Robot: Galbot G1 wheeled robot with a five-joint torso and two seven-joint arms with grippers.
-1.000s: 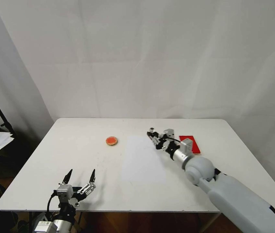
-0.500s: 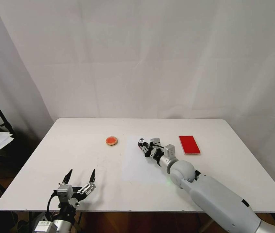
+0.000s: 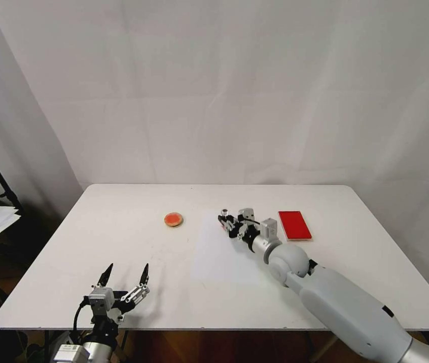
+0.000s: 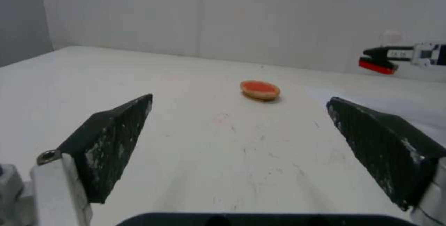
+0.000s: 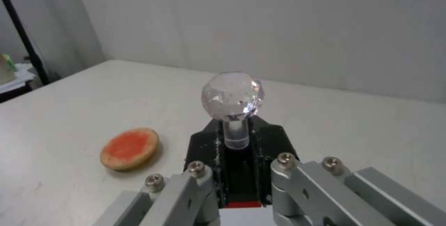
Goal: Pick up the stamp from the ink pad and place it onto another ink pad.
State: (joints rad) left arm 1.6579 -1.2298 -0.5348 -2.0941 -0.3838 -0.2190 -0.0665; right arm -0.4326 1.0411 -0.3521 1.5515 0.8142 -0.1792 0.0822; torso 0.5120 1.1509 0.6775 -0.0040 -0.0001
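two pads lie apart: round pad (image 3: 173, 219) mid-table, red pad (image 3: 295, 225) nearer the right edge. between them right gripper (image 3: 226, 220) pinches stamp (image 3: 224, 214) upright, base down for setting. left gripper (image 3: 124, 275) idles spread at the near edge.

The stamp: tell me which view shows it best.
The right wrist view: the stamp is close up, its clear ball knob above the black base clamped in the right gripper. The head view shows it tiny; the left wrist view shows its red underside far off.
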